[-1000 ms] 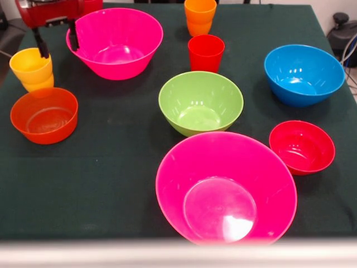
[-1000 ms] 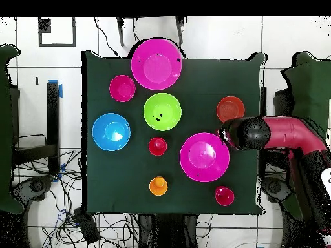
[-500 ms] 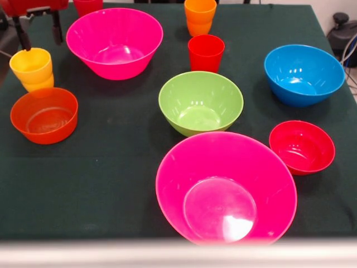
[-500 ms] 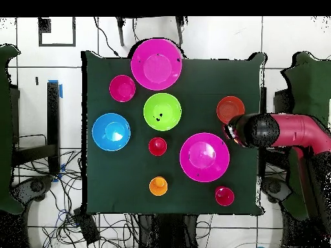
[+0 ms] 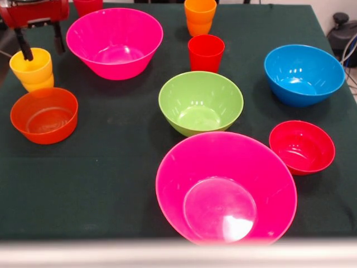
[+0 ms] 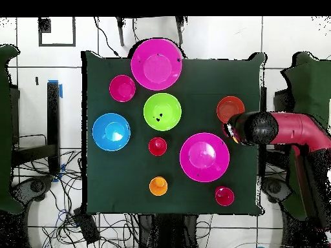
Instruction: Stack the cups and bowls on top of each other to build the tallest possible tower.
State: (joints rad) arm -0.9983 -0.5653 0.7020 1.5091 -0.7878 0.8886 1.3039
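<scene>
My gripper (image 5: 40, 47) hangs open at the far left, just above and behind the yellow cup (image 5: 32, 68). One finger (image 5: 22, 47) overlaps the cup's rim and the other stands off its right side. In front of that cup sits the small orange bowl (image 5: 44, 115). A hot-pink bowl (image 5: 115, 42) stands to the gripper's right. The lime-green bowl (image 5: 201, 102), the red cup (image 5: 206, 53) and the orange cup (image 5: 199, 17) are in the middle. The blue bowl (image 5: 304, 74) and small red bowl (image 5: 302, 146) are at the right. A second hot-pink bowl (image 5: 226, 187) is nearest. From overhead, my arm (image 6: 278, 128) hides the yellow cup.
Another red cup (image 5: 87, 5) stands at the top edge behind the far pink bowl. Everything sits apart on a dark green tablecloth (image 5: 111, 184). Cables and chair frames (image 6: 39, 187) surround the table in the overhead view.
In the front view the gripper moved left, away from the far pink bowl's rim. No cup or bowl has shifted.
</scene>
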